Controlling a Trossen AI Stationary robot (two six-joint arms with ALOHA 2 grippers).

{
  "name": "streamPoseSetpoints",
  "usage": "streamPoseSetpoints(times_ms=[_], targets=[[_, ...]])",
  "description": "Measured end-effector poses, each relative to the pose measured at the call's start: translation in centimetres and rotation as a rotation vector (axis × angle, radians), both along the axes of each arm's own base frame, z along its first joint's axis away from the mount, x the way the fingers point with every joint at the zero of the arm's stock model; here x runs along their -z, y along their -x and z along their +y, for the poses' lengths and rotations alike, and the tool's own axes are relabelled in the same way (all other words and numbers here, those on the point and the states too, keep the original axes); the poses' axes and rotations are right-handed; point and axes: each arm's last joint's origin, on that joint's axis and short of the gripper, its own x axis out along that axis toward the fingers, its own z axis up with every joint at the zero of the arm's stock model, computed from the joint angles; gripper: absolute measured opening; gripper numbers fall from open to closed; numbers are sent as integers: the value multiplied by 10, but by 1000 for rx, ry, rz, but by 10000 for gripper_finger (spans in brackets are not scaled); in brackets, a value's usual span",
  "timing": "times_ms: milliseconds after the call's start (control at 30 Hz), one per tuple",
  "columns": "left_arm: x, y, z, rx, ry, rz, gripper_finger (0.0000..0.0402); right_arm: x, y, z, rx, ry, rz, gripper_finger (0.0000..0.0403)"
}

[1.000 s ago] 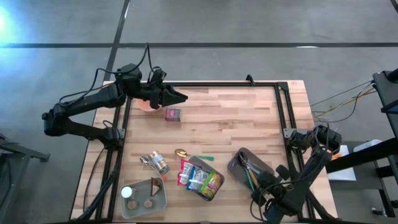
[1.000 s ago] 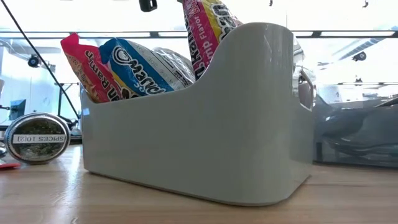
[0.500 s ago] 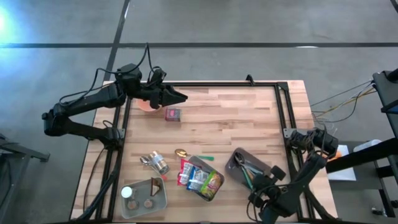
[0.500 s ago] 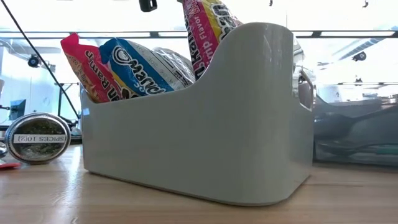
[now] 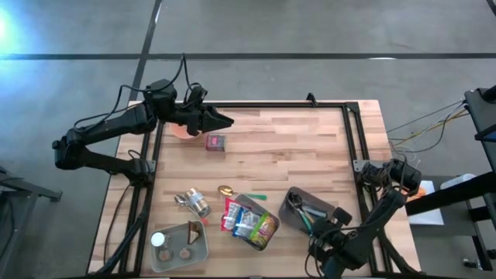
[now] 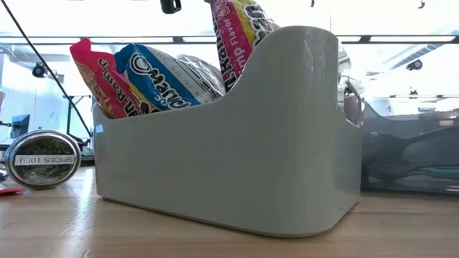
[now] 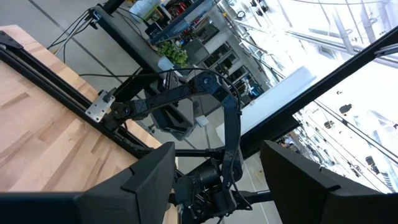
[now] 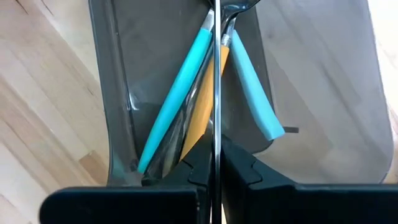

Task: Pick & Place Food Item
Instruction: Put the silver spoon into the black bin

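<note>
On table | snack packets: three | spice jars: one

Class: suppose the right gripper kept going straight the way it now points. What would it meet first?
Probably the clear grey bin, specifically the cutlery in it: the right gripper, shut, points at the teal-handled utensils and an orange one. Depth is unclear.

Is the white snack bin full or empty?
Full: the white bin holds several snack packets that stick up above its rim; the high view shows them filling it.
</note>
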Motion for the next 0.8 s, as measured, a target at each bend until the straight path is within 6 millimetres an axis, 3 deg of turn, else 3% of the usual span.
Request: streamPoseSetpoints(times_ms=[800], targets=[[0,0,0,0,1,1,240,-7,1,0,-47,-35,29,19]])
